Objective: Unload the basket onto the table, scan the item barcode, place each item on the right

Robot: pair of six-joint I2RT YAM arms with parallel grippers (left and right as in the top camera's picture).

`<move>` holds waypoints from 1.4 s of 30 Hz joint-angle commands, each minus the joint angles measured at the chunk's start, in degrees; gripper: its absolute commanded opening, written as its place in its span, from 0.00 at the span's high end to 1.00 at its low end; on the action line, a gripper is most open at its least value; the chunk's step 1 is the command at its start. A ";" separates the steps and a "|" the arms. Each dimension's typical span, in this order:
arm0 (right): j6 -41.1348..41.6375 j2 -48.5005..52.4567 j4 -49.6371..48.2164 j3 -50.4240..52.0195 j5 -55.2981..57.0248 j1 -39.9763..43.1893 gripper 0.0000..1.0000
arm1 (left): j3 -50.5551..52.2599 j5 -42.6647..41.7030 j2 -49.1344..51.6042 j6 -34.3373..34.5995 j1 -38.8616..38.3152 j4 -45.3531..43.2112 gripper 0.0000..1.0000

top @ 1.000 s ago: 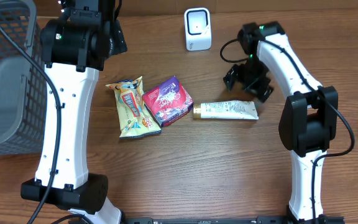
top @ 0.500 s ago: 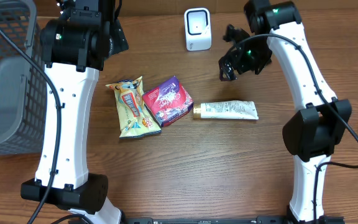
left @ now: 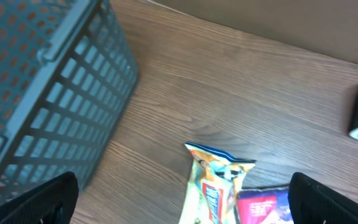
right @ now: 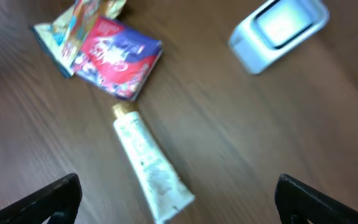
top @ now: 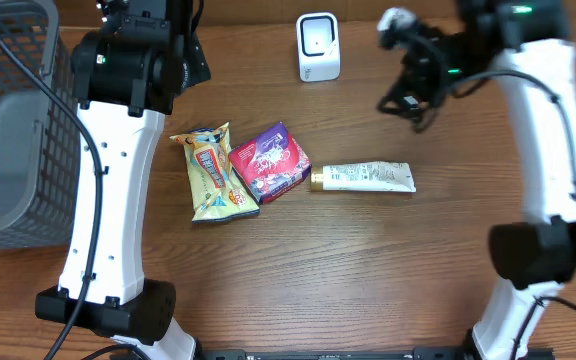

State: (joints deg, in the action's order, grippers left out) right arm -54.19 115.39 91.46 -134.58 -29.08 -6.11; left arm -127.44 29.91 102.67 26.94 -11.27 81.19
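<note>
Three items lie mid-table: a yellow snack bag [top: 211,172], a purple-red box [top: 270,162] and a white tube [top: 365,177]. The white scanner [top: 318,46] stands at the back. My right gripper [top: 405,62] hangs open, raised above the table to the right of the scanner, holding nothing. In its wrist view the right gripper [right: 182,200] looks down on the tube [right: 151,165], the box [right: 117,59] and the scanner [right: 278,31]. My left gripper [left: 185,202] is open and empty, high above the snack bag [left: 219,180].
A grey mesh basket [top: 8,120] fills the table's left side and shows in the left wrist view as well, basket [left: 42,81]. The left arm [top: 118,180] stands beside the snack bag. Bare wood lies in front of the items.
The right arm has risen and swung away from the tube toward the back right, its gripper still open. The left arm and the items have not moved.
</note>
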 commanded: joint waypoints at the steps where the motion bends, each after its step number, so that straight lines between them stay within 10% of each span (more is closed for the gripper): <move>1: -6.27 -3.43 -3.08 -1.36 -8.90 4.94 0.02 | -0.52 4.20 0.35 0.94 -0.35 -0.02 0.00; 16: -21.14 -3.67 -12.09 30.86 11.08 4.09 0.11 | -0.52 3.76 0.35 2.01 -0.35 -0.48 0.00; 42: -26.84 4.81 -27.08 45.29 14.45 -3.63 0.02 | -0.52 3.28 1.09 5.42 -0.39 -0.59 0.00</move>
State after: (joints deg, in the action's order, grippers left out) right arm -81.67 119.02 64.38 -89.56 -15.16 -8.27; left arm -127.44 32.40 102.67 31.42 -11.27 80.55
